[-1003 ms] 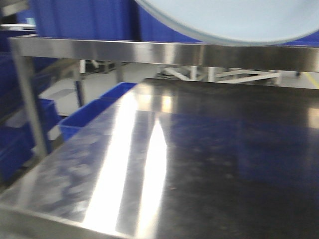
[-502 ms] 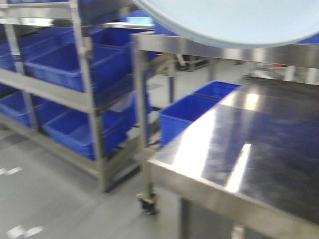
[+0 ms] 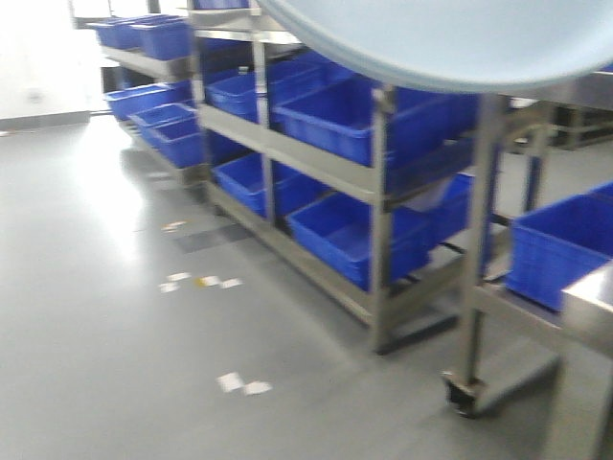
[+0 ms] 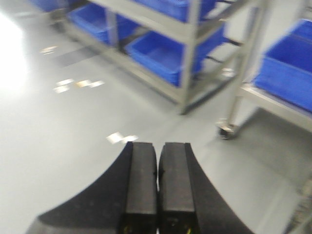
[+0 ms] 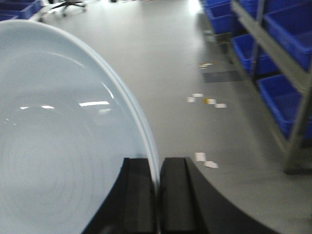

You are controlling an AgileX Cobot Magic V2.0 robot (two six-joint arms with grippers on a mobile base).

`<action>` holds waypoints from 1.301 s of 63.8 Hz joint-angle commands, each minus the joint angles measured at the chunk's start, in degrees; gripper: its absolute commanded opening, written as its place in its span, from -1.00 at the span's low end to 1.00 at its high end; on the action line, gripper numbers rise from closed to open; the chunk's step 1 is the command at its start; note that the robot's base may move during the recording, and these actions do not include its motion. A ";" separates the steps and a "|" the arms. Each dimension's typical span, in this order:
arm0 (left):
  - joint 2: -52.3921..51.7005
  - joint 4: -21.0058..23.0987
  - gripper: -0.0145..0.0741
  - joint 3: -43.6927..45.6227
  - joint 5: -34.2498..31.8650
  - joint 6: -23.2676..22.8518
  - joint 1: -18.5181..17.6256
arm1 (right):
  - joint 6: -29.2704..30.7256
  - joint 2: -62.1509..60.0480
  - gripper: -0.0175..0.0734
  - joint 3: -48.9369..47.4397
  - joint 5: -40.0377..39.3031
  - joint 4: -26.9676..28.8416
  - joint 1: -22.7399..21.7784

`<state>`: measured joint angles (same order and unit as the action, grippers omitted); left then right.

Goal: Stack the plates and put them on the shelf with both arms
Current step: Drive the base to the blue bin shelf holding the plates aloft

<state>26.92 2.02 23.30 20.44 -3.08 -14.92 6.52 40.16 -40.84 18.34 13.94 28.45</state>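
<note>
A large white plate point(image 3: 450, 38) fills the top of the front view, held up in the air. In the right wrist view the same plate point(image 5: 63, 146) stands on edge at the left, and my right gripper point(image 5: 158, 163) is shut on its rim. Whether a second plate lies against it I cannot tell. My left gripper point(image 4: 157, 146) hangs over the grey floor, shut, with nothing between its pads. A short piece of the steel shelf point(image 3: 570, 94) shows under the plate at the far right, above the table's corner point(image 3: 589, 292).
Steel racks loaded with blue bins point(image 3: 335, 125) run from the back left to the middle. A table leg with a caster point(image 3: 465, 393) stands at the lower right. Tape scraps point(image 3: 239, 383) lie on the open grey floor at the left.
The front view has swung left, off the steel tabletop and shelf and onto the racks and the floor. The plate keeps its place at the top of the view.
</note>
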 commanded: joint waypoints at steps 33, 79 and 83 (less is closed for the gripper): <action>0.25 0.26 -0.48 1.59 -4.60 -0.54 0.23 | 0.20 -0.34 -0.49 -1.77 -6.24 0.40 -0.10; 0.25 0.26 -0.48 1.59 -4.60 -0.54 0.23 | 0.20 -0.34 -0.49 -1.77 -6.24 0.40 -0.10; 0.25 0.26 -0.48 1.59 -4.60 -0.54 0.23 | 0.20 -0.34 -0.49 -1.77 -6.24 0.40 -0.10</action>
<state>26.92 2.02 23.30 20.44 -3.08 -14.92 6.52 40.16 -40.84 18.34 13.94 28.45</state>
